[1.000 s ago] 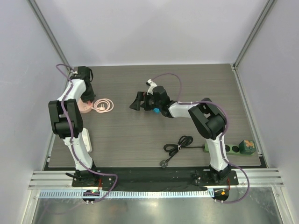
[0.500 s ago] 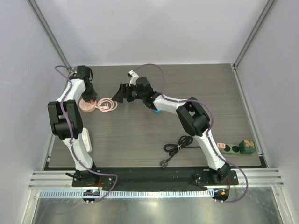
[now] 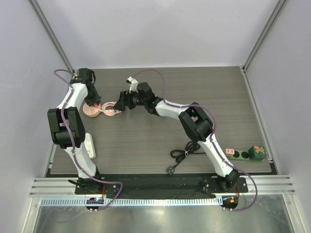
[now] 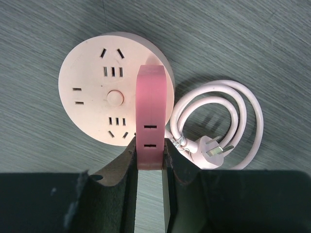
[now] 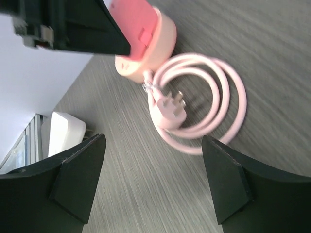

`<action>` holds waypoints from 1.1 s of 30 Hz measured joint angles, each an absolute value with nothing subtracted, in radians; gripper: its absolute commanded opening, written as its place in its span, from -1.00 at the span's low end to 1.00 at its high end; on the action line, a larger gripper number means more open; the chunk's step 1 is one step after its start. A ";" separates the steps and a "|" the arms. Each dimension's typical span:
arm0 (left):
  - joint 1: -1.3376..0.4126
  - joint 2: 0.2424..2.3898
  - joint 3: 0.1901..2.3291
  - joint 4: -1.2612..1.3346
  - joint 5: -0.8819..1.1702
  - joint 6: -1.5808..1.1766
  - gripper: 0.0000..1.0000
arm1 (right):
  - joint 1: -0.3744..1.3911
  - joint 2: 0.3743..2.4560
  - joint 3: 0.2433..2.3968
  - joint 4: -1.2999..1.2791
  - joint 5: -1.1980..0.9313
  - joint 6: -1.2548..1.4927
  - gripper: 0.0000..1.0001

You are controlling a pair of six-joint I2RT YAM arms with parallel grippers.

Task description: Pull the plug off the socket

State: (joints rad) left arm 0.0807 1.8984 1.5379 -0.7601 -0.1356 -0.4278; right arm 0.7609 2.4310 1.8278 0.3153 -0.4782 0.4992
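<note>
left gripper (image 4: 149,153) pinches the near end of a pink block (image 4: 149,97) set on a round pink outlet disc (image 4: 87,92). just to its right lies a coiled pink cord (image 4: 245,121). right gripper (image 5: 153,145), fingers spread wide, hangs over that coil. the socket (image 3: 244,155), that round pink disc, lies right under the left gripper.

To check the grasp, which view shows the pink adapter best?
Left wrist: the pink adapter fills the middle, the left hand shut on it. Right wrist shows one blurred side; top external barely shows it.
</note>
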 measured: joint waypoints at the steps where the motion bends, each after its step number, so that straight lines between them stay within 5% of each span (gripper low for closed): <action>1: 0.081 1.894 1.534 -0.759 -0.136 -0.431 -1.00 | 0.765 2.433 1.840 0.318 -0.479 0.495 0.65; 9: 0.081 1.834 1.485 -0.751 -0.137 -0.439 -1.00 | 0.828 2.477 1.936 0.265 -0.465 0.352 0.12; 20: 0.081 1.741 1.417 -0.741 -0.137 -0.439 -1.00 | 0.997 2.483 1.991 0.118 -0.298 0.078 0.06; 33: 0.081 1.726 1.400 -0.732 -0.129 -0.438 -1.00 | 0.986 2.527 2.073 0.123 -0.231 0.037 0.01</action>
